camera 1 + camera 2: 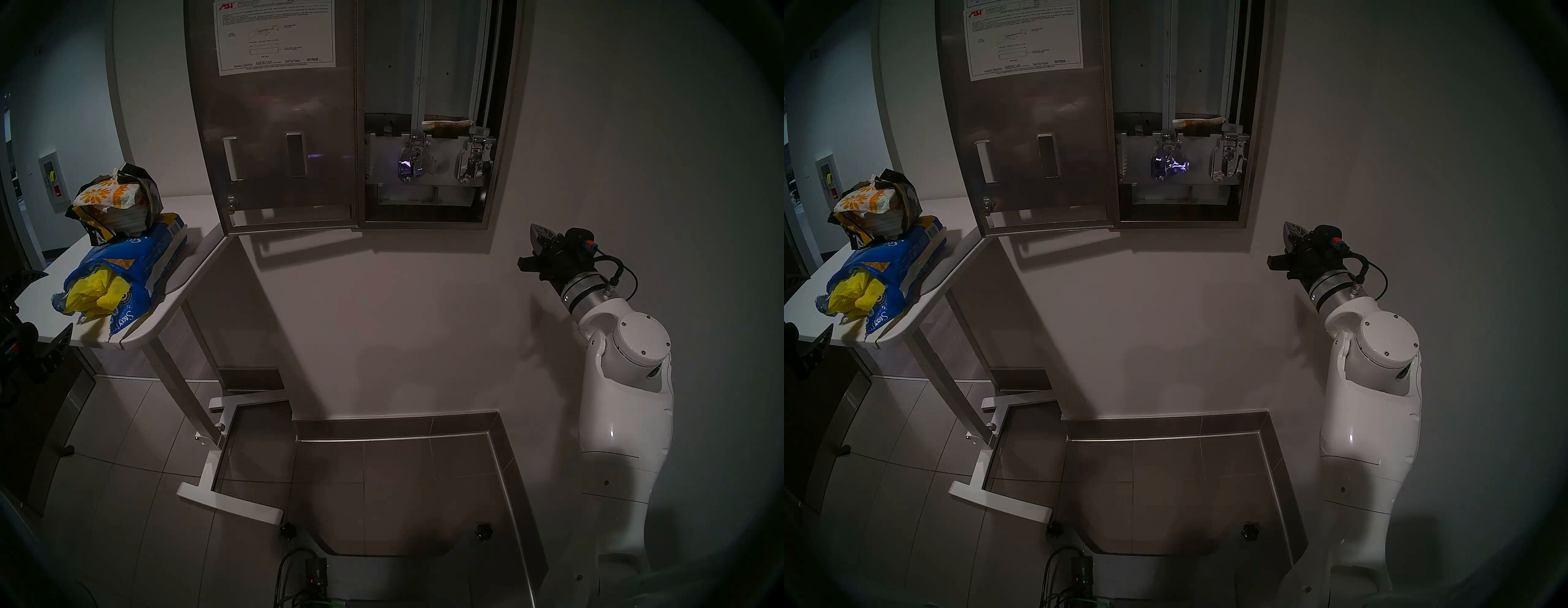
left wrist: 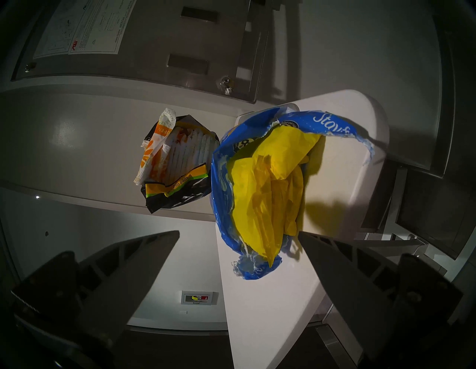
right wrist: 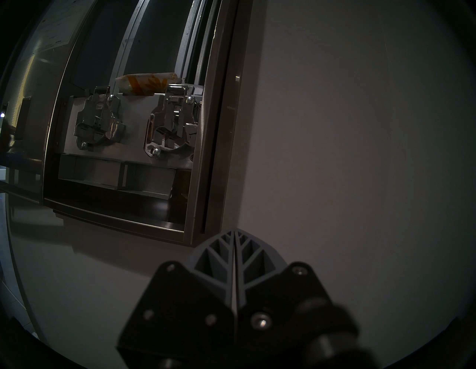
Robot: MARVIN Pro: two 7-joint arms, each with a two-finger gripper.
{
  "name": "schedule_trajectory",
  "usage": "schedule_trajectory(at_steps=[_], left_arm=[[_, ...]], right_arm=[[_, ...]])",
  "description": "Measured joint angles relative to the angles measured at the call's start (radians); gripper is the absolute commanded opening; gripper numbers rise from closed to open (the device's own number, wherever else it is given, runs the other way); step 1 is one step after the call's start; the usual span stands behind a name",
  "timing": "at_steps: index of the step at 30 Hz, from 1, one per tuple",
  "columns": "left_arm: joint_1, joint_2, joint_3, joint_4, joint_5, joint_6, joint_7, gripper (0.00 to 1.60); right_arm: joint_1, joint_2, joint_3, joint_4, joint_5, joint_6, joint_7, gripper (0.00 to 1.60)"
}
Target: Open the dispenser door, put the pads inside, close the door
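- Plain pale wall point(image 1: 424, 322), dimly lit, shadowed toward the edges.
- Grey tiled floor point(image 1: 140, 488), dark tile skirting point(image 1: 394, 420) along the wall's foot.
- White side table point(image 1: 186, 271) at the left on a white T-shaped base point(image 1: 229, 505).
- Small recessed wall cabinet point(image 1: 51, 180) with glass front in a brighter far area at the left.
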Motion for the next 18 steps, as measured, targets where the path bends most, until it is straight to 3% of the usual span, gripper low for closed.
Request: schedule_trajectory(at_steps=[18], left_arm=[[-0.009,0.001,0.0,0.0,-0.001,-0.005,-0.009,1.6]], right_arm=[[-0.002,0.004,-0.003,0.0,0.005,0.0,-0.004,0.25]])
